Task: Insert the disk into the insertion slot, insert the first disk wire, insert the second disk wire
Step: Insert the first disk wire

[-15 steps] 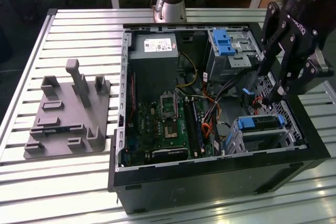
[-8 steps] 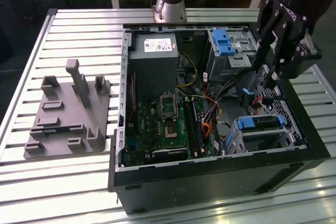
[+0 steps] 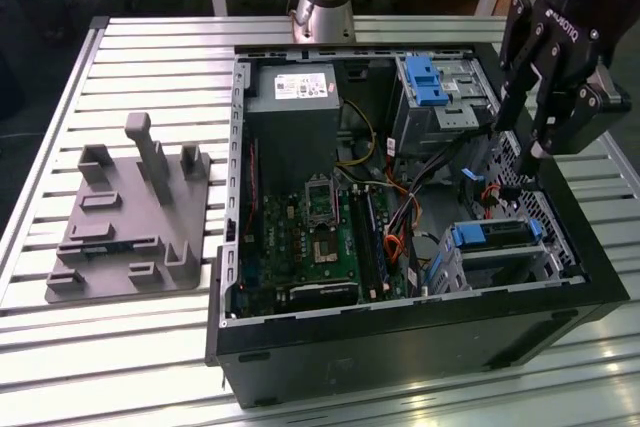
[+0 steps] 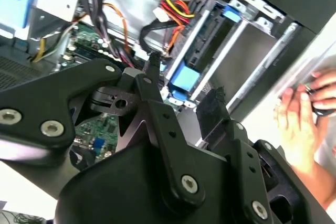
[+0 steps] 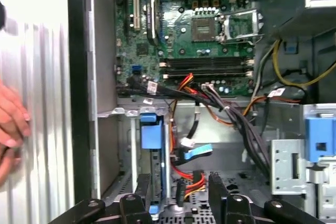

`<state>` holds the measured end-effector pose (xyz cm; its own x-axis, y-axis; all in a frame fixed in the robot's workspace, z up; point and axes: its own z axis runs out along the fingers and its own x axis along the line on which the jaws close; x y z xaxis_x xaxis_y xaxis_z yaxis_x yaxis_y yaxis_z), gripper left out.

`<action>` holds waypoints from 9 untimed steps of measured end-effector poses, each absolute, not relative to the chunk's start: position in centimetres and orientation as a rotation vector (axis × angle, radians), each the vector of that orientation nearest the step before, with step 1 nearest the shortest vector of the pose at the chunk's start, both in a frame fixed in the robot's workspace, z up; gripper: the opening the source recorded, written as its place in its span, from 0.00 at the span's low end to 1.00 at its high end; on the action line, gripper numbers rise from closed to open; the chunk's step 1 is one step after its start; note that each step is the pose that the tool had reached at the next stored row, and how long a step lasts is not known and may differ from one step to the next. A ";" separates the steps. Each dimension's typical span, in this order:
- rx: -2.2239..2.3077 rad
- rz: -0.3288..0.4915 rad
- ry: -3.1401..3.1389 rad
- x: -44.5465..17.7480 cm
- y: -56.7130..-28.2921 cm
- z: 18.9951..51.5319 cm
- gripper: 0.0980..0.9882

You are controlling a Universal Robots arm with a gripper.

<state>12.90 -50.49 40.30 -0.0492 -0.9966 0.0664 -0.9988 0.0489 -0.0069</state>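
Seemingly the disk (image 3: 500,233) sits in the insertion slot (image 3: 490,265) (seated, by the look of it); my tool (image 5: 179,181) hangs released over loose wires (image 5: 195,153): first-wire step, I'd say, needing a careful pinch.

Disk (image 3: 495,234) in insertion slot (image 3: 447,269), gripper (image 3: 518,142) above them

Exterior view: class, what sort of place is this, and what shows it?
Probably a robotics lab: an open computer case lies on a slatted metal table, a grey fixture plate beside it, the gripper above.
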 end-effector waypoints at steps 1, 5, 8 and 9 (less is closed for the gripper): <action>2.124 0.091 -2.242 12.9 -50.5 40.3 0.52; 2.086 0.140 -2.233 13.0 -50.5 40.3 0.52; 2.062 0.170 -2.225 13.1 -50.5 40.3 0.52; 2.057 0.178 -2.222 13.3 -50.5 40.2 0.52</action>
<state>13.34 -50.50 40.25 -0.0771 -0.9843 0.1585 -0.9970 0.0762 -0.0122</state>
